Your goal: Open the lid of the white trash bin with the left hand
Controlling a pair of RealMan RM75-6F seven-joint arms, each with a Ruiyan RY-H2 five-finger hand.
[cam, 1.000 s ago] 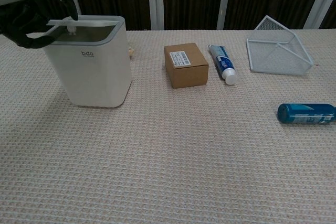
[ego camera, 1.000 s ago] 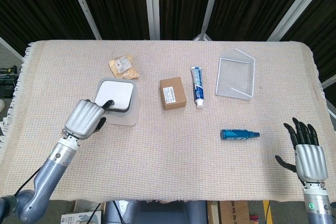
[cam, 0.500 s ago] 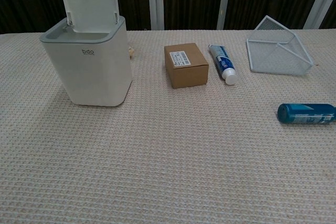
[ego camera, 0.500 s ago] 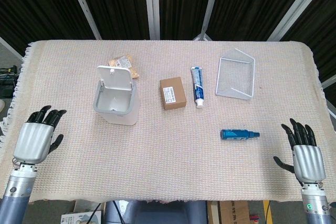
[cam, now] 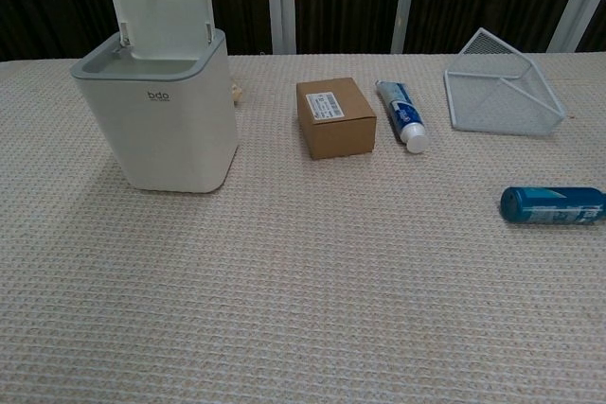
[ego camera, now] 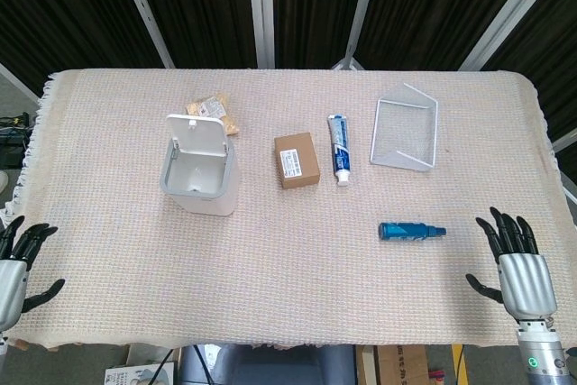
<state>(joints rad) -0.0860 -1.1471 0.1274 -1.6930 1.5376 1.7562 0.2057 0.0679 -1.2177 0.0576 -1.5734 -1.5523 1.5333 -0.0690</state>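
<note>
White trash bin (ego camera: 198, 176) upright on the cloth-covered surface (ego camera: 297, 259), its lid (cam: 156, 5) raised and standing up at the far edge, inside open to view. Just behind the bin, partly hidden, a small snack packet (ego camera: 215, 112). To the right of the bin, apart from it, a brown cardboard box (ego camera: 297, 160); just past the box, a toothpaste tube (ego camera: 339, 148) lying flat. Further right of the bin, a white wire basket (ego camera: 407, 128) resting tilted. Right of the bin and nearer the front edge, a blue bottle (ego camera: 410, 231) on its side. Left hand (ego camera: 11, 270) far from the bin, at the near left corner, fingers spread, holding nothing. Right hand (ego camera: 517, 268) at the near right corner, well apart from the bin, fingers spread too, empty.
</note>
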